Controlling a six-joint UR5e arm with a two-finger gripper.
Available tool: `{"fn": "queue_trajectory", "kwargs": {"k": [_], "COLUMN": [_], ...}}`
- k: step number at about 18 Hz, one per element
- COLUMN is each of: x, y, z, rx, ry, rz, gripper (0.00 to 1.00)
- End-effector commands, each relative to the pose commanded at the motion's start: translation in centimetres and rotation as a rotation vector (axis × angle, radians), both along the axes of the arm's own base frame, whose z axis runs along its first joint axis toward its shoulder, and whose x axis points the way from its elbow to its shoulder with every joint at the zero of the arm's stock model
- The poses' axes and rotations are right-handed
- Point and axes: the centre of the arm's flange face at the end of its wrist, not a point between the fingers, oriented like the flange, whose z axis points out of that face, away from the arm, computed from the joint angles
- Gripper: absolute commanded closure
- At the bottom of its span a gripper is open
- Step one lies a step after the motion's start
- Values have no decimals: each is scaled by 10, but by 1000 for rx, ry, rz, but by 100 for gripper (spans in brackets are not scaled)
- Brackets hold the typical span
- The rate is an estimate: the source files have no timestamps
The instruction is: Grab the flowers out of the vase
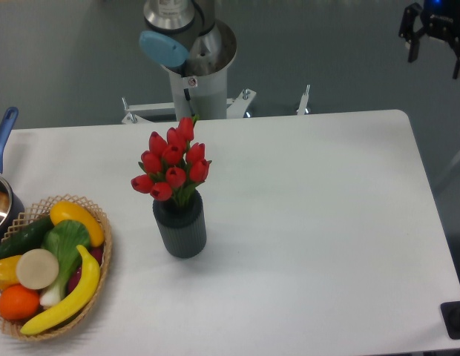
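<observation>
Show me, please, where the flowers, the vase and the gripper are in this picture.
flowers (171, 165): fixed camera view, on the red buds in the middle of the bunch.
vase (181, 231): fixed camera view, on its ribbed side.
gripper (436, 46): fixed camera view, between its fingertips, top right.

At the top centre of the frame the arm (191, 52) shows as a thick silver-grey metal cylinder, with a round light-blue cap (163, 47) on one joint and a small red-and-white sticker (191, 81) lower down. It stands on a pale column fixed to a light metal base with bolts. In the upper right corner the tool (436, 41) is black, with dark fingers and a blue glow at its top.
</observation>
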Motion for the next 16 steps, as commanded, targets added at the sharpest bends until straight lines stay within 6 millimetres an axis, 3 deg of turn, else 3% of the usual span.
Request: {"fn": "queue_trajectory", "kwargs": {"k": [9, 14, 16], "x": [2, 15, 26], "y": [10, 26, 33], "z": [-2, -19, -35], "rx": [87, 167, 223], "ry": [-22, -88, -96], "rz": [37, 136, 159], "gripper": [0, 0, 0]}}
